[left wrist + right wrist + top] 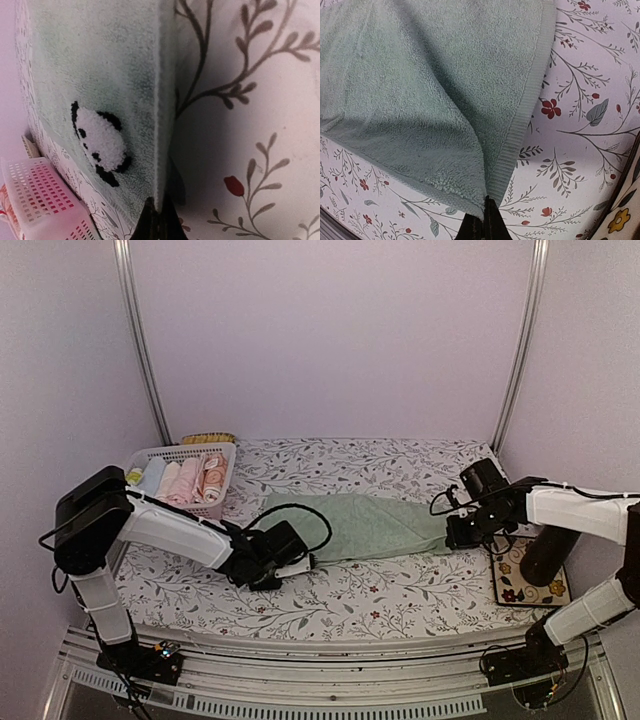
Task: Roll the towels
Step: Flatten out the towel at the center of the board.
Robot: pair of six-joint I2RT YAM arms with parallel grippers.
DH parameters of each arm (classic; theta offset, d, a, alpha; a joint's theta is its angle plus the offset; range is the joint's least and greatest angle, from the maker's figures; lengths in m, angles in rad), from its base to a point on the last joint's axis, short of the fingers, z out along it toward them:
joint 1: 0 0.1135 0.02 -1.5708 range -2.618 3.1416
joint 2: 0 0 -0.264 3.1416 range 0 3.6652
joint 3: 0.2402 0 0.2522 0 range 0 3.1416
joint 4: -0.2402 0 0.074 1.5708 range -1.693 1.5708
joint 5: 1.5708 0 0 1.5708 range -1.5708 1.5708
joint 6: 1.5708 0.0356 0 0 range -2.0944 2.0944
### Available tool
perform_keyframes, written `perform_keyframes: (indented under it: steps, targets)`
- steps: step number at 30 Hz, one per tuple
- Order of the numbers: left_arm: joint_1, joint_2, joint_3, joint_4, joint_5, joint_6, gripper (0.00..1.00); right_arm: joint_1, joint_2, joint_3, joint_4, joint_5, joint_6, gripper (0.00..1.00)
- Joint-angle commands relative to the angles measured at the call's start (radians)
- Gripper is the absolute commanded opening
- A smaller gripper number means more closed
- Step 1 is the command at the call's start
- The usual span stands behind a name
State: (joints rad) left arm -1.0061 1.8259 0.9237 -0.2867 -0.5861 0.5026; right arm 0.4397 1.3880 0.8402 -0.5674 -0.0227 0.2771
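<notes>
Mint terry towel (pixel 375 525) lies stretched across the table (pixel 400 605), long axis left to right. My left tool (pixel 303 562) is pinched tight on its left corner, near the mark (pixel 100 150); my right tool (pixel 452 537) is pinched on the right corner. It looks soft, smooth, not yet rolled.

From my station I count one pale mint green terry-cloth towel (pixel 380 525), bearing one black-and-white panda patch (pixel 100 145). One white plastic lattice basket (pixel 185 449) holds what I make out as four rolled cloths (pixel 185 481), one of them an orange-salmon rolled towel with cream swirls (pixel 213 478). Two black-and-white jointed robot arms: the left arm (pixel 170 528), the right arm (pixel 575 510). One cream flowered mat (pixel 520 585), one black cylinder (pixel 548 555).
</notes>
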Motion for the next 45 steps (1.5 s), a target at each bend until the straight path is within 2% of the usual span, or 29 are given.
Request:
perform_keyframes:
  steps: [1, 6, 14, 20, 27, 40, 45]
  targets:
    - [-0.003, -0.06, -0.008, -0.085, 0.083, -0.026, 0.0, 0.012, -0.057, -0.037, -0.085, -0.012, 0.05, 0.02]
    - [-0.008, -0.085, -0.009, -0.131, 0.067, -0.056, 0.0, 0.065, -0.086, -0.034, -0.129, -0.026, 0.105, 0.02]
    - [-0.009, -0.122, 0.012, -0.189, 0.071, -0.061, 0.0, 0.169, 0.009, -0.017, -0.219, 0.037, 0.134, 0.02]
    - [-0.002, -0.125, 0.019, -0.216, 0.076, -0.046, 0.0, 0.176, 0.02, -0.014, -0.23, 0.057, 0.143, 0.02]
    - [0.063, -0.123, 0.076, -0.225, 0.061, -0.013, 0.0, 0.12, -0.01, 0.011, -0.154, 0.078, 0.14, 0.03]
    - [0.159, 0.039, 0.295, -0.176, 0.029, 0.14, 0.0, 0.051, 0.194, 0.216, -0.06, 0.166, 0.087, 0.03]
    - [0.197, 0.086, 0.347, -0.148, 0.026, 0.198, 0.0, 0.015, 0.239, 0.232, -0.043, 0.206, 0.068, 0.03]
